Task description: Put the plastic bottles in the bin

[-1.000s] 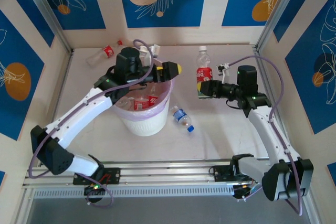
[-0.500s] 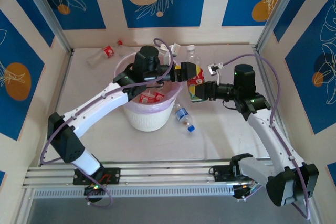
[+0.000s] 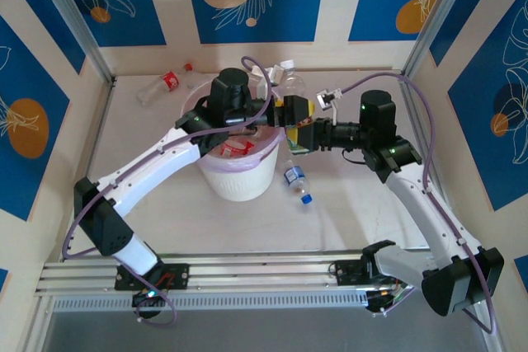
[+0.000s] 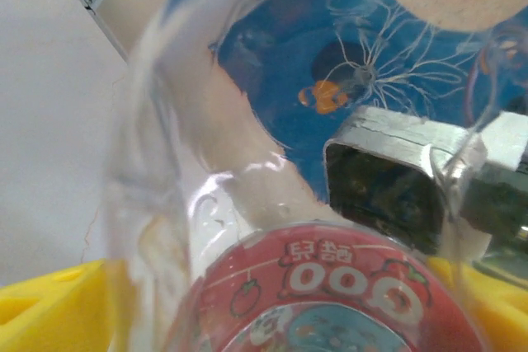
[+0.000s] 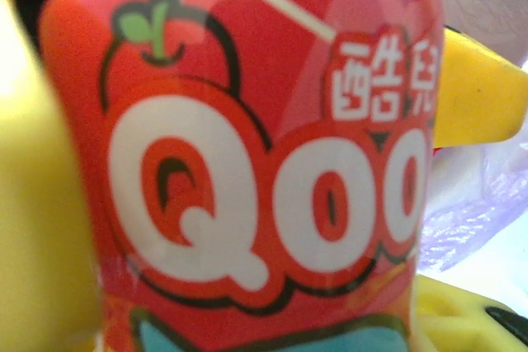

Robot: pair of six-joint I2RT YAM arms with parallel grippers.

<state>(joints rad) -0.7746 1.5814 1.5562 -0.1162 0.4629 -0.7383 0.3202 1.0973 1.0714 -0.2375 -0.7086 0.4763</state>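
Noting positions from the top view, 12 o'clock at the far wall; both arms meet at about 2 o'clock of the bin [image 3: 235, 185], just beside its rim with the pinkish bag [image 3: 216, 169] folded over it.

Right pincer [image 3: 304, 134]: reaches in from 3 o'clock and is clamped on the held bottle [image 5: 247, 162] across its red label; the label sits between the yellow fingers [image 5: 474, 92] in its wrist view, with the bag just behind at 3 o'clock; the bottle is clear of the counter [image 3: 363, 204].

Left pincer [image 3: 297, 111]: reaches across the bin from 9 o'clock, jaws wide and set either side of the same bottle; its yellow pads [image 4: 49, 311] flank the clear body just above the label; whether they press the plastic I cannot tell.

Other bottles:
- binned bottles [image 3: 235, 147], red labels showing, lie inside the bin;
- blue-label bottle [image 3: 295, 180] lies on the counter near the bin, at its 4 o'clock, apart from it;
- far bottle [image 3: 165, 82], red label and red cap, lies on the counter at 10 o'clock, near the far-left corner, well apart from the bin.
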